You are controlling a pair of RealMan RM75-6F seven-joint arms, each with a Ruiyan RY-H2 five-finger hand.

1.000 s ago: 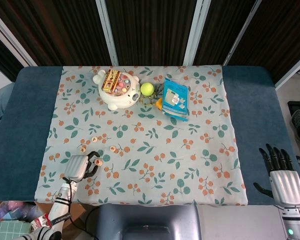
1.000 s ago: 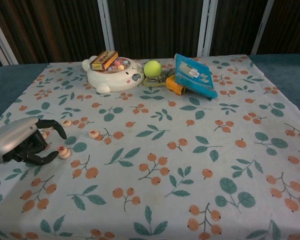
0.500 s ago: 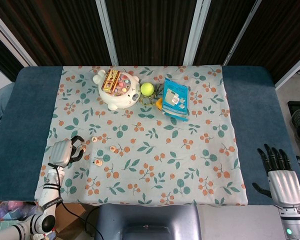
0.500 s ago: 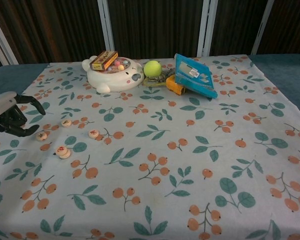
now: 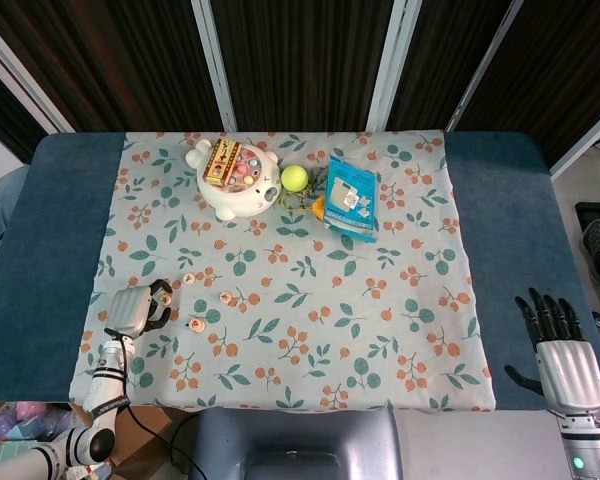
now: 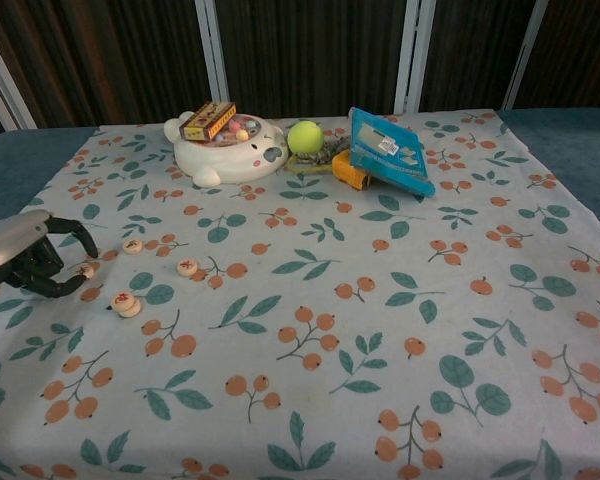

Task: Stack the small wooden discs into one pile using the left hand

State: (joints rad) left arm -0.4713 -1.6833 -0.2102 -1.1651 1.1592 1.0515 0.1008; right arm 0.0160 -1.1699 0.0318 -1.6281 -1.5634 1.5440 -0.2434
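Wooden discs, small, round and flat, dot the floral cloth; left hand has its open fingers around one.

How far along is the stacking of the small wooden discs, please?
One short pile of small round wooden discs already stands on the floral tablecloth. The left hand has its fingers around a third disc. Two loose discs remain. The right hand rests idle.
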